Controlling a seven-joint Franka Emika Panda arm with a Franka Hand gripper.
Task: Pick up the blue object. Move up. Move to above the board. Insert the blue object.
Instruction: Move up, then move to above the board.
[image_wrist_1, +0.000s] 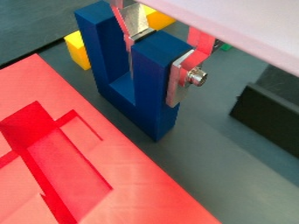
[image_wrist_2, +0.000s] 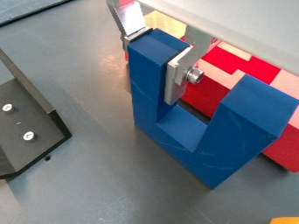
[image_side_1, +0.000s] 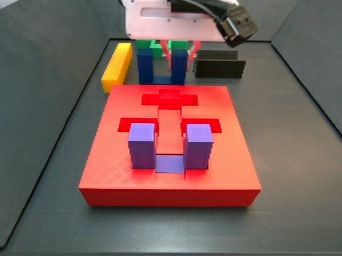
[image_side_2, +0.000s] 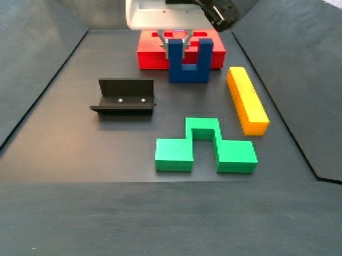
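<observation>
At the top centre of both side views, the hand (image_side_2: 178, 40) sits low over the blue object (image_side_2: 189, 62), which stands on the table (image_side_2: 80, 150) just beside the board (image_side_2: 150, 52). Both wrist views show one silver finger (image_wrist_1: 184, 77) lying flat against the outer face of one prong, with the other finger (image_wrist_2: 131, 26) on that prong's far side, so the hand looks clamped on a single prong of the blue object rather than around the whole block. Whether the block has left the table I cannot tell.

Done well, the lift should be straight up, since a grip on one prong leaves the other prong's weight off to the side, which may tilt the piece. It needs to rise clear of the purple block (image_side_1: 162, 147) already seated in the board before crossing.

In a side view the purple block fills the lower part of the board, while a red recess (image_side_1: 167, 99) lies open in the upper part. Judging from that, the blue object belongs in the open cut-out, prongs squared to its edges before going down.

The yellow bar (image_side_2: 246, 99), the green block (image_side_2: 202, 146) and the fixture (image_side_2: 123, 97) lie away from that path.
</observation>
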